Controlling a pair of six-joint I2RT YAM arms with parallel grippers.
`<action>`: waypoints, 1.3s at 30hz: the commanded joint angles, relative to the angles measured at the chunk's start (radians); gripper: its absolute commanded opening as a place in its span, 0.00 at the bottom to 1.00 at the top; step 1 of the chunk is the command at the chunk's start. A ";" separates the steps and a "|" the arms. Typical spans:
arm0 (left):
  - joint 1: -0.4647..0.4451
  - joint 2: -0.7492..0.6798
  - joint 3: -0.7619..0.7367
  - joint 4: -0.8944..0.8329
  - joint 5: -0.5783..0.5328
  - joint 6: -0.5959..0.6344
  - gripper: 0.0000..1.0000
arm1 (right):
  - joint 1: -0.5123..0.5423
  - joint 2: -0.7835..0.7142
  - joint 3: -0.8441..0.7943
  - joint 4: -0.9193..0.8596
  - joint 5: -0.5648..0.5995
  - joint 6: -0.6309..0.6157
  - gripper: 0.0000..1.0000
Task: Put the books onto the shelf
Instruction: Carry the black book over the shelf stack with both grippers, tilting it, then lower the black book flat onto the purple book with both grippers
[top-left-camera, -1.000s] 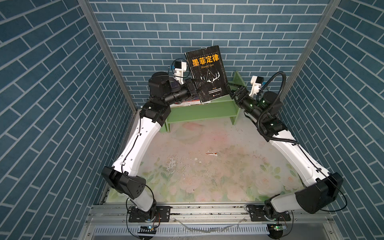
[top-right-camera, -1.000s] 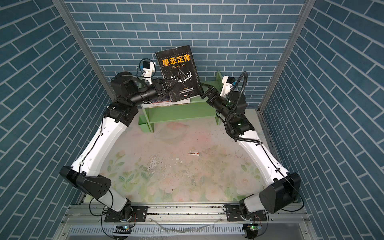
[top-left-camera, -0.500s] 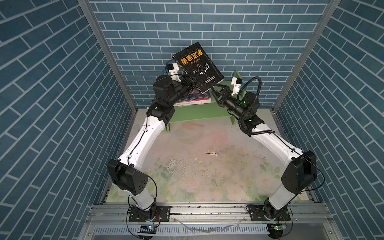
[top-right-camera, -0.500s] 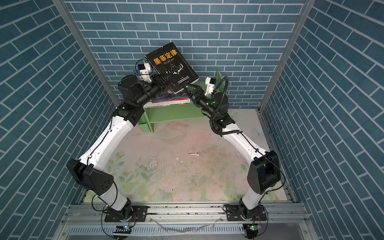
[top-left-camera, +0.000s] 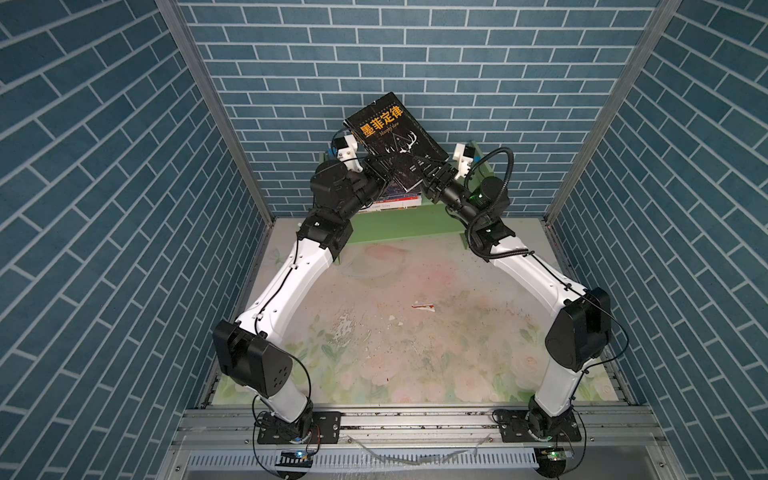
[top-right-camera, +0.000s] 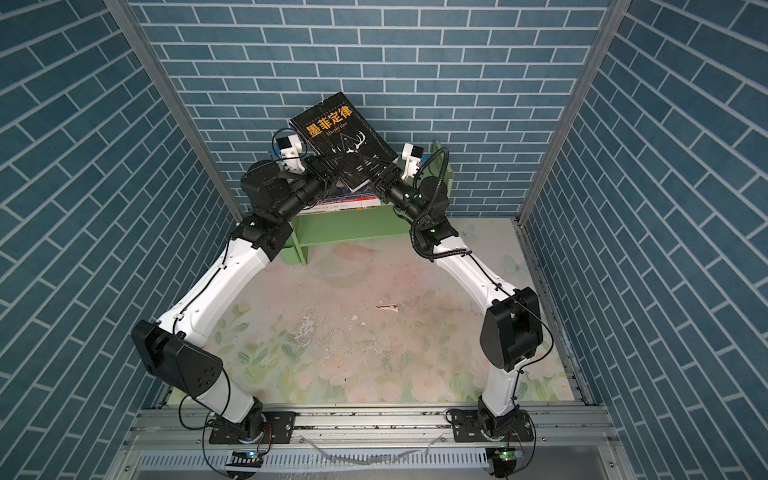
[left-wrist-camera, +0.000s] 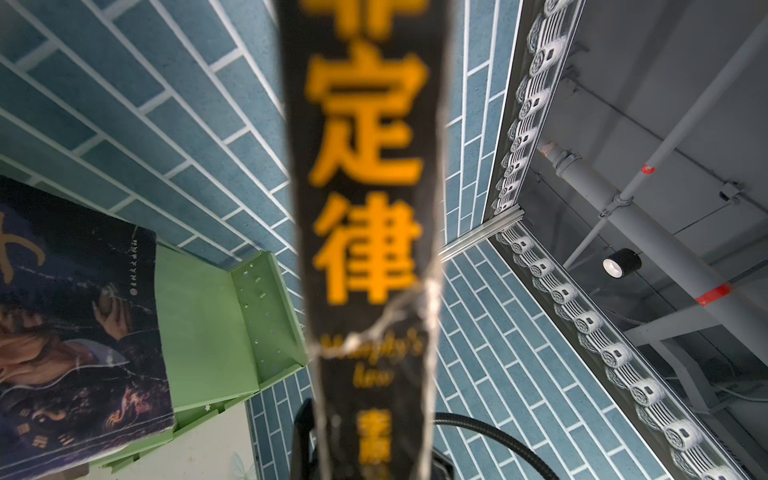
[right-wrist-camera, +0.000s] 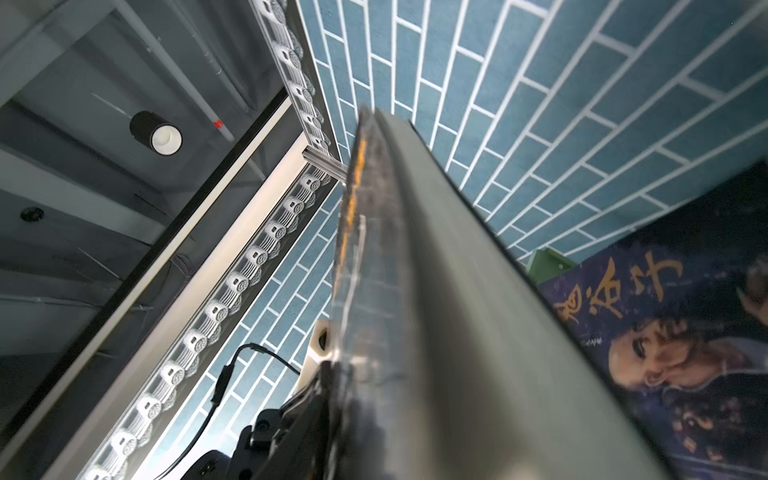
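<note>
**Both top views.**
- Black book (top-left-camera: 395, 139) (top-right-camera: 340, 137): thin paperback with a matt black cover, gold characters and a white antler drawing. It is held tilted in the air above the shelf (top-left-camera: 399, 227) (top-right-camera: 345, 227).
- Left fingers (top-left-camera: 379, 171) (top-right-camera: 328, 173): clamped on the book's lower left edge.
- Right fingers (top-left-camera: 428, 173) (top-right-camera: 380, 176): set at its lower right corner; whether they have clamped cannot be told.
- Shelf: light-green painted wood with flat boards and upright side panels, standing at the table's far edge.
- Stacked books (top-left-camera: 395, 200) (top-right-camera: 347, 202): lying flat on the upper board, edges facing forward.
- Table (top-left-camera: 395, 365): worn floral covering. No books lie on it, only one paper scrap (top-left-camera: 423, 306).
- Progress, as judged: still under way; the black book is held up, and other books remain on the shelf.

**Left wrist view.**
- Black book (left-wrist-camera: 370, 208): spine toward the lens, blurred, with a white crease cracked across it.
- Dark-blue illustrated book (left-wrist-camera: 75, 332): tops the stack; its cover is scuffed.
- Shelf (left-wrist-camera: 208, 324): smooth green board, with small holes in its side panel.

**Right wrist view.**
- Black book (right-wrist-camera: 436, 311): grey page edge seen end-on. The fingers are not clearly shown.
- Dark-blue illustrated book (right-wrist-camera: 665, 332): lies flat beyond it.
</note>
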 joint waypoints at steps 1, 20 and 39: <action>-0.006 -0.045 0.009 0.112 0.023 0.015 0.12 | 0.004 -0.011 0.002 0.023 -0.020 0.040 0.36; 0.279 -0.148 -0.169 -0.069 0.394 -0.027 0.91 | -0.175 -0.128 -0.009 -0.073 -0.398 0.079 0.17; 0.319 -0.053 -0.059 -0.179 0.733 -0.017 0.91 | -0.204 -0.191 -0.067 -0.206 -0.610 0.073 0.16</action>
